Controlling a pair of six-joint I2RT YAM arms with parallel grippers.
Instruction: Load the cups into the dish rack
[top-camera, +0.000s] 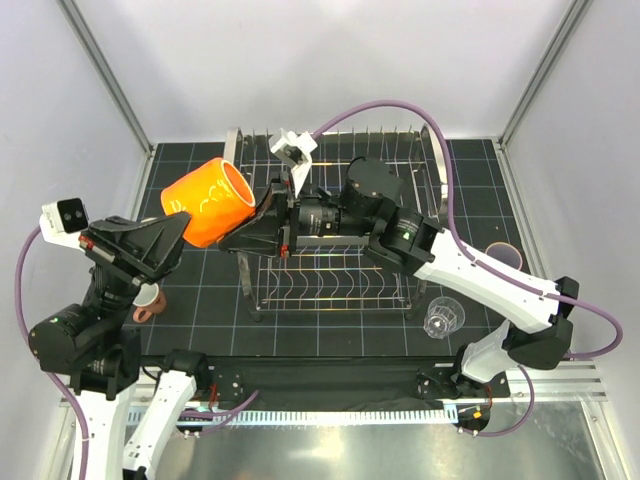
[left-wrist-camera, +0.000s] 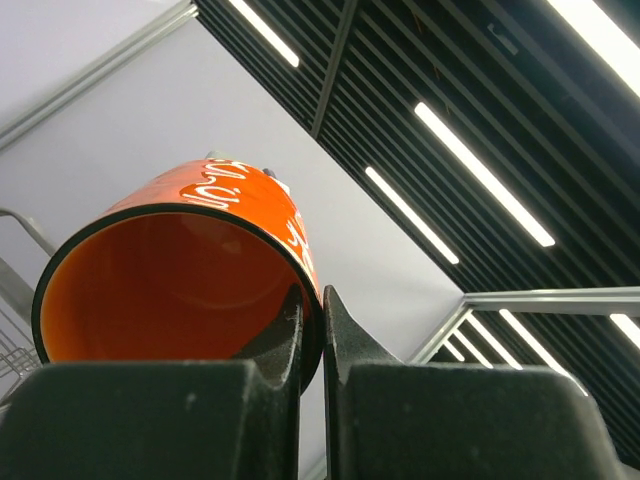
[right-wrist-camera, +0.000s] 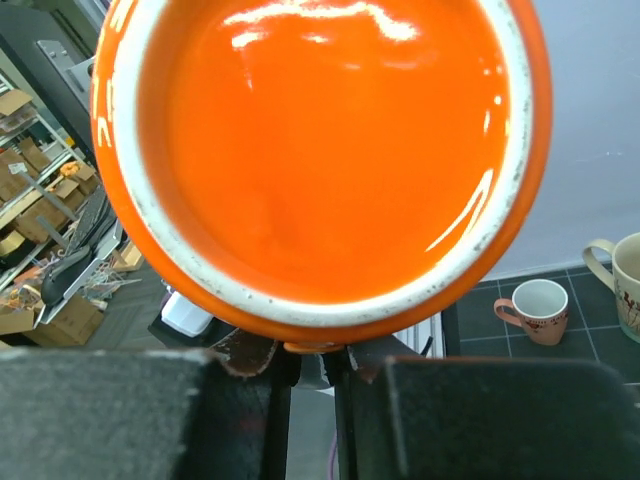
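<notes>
The dish rack (top-camera: 330, 282) stood on the dark gridded mat (top-camera: 470, 180). In the overhead view the right arm (top-camera: 470, 275), stretched across it, covered much of its upper tier. At the rack's left end the small orange cup (top-camera: 205, 205) was held up off the mat, tilted on its side.

The left gripper (left-wrist-camera: 312, 318) was clamped on the cup's rim, one finger inside the mouth and one outside, with the wall pinched in the narrow gap between them. The right gripper (right-wrist-camera: 313, 368) met the cup from the rack side. A round orange face ringed in off-white filled its wrist view, and the cup's lower edge sat at the slim gap between the fingers. Those jaws gripped it.

Right of the rack, the lavender tumbler (top-camera: 503, 257) was half hidden behind the right arm. The clear glass tumbler (top-camera: 443, 318) stood by the rack's near right corner. Left of the rack, a pink mug (top-camera: 148, 297) showed only its rim and handle from under the left arm (top-camera: 120, 260). The cream mug (right-wrist-camera: 622, 288) was cut off at the frame edge of the right wrist view.
</notes>
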